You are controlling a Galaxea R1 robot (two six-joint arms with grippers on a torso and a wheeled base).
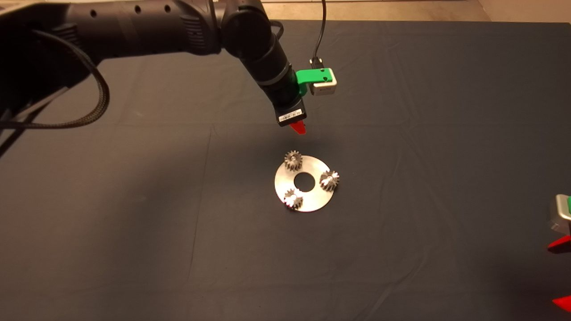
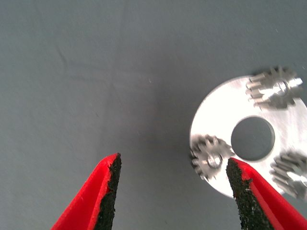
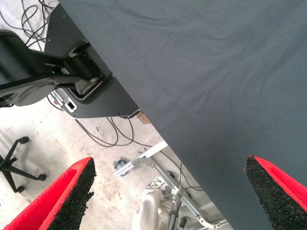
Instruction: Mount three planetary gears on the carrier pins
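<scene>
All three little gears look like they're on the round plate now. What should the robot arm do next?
Probably just lift the left gripper away. Its fingers are open and hold nothing, and the three planetary gears each sit at a pin spot on the disc. The right gripper waits at the mat's edge.

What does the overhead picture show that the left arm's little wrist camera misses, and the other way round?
Only the head view shows much of the black left arm, the left gripper hanging above the mat just beyond the flat round silver disc, and the right gripper waiting at the lower right edge.

Only the left wrist view shows the left gripper's red fingers spread open with nothing between them.

Both show the disc on the dark mat with three small silver toothed gears seated on it.
</scene>
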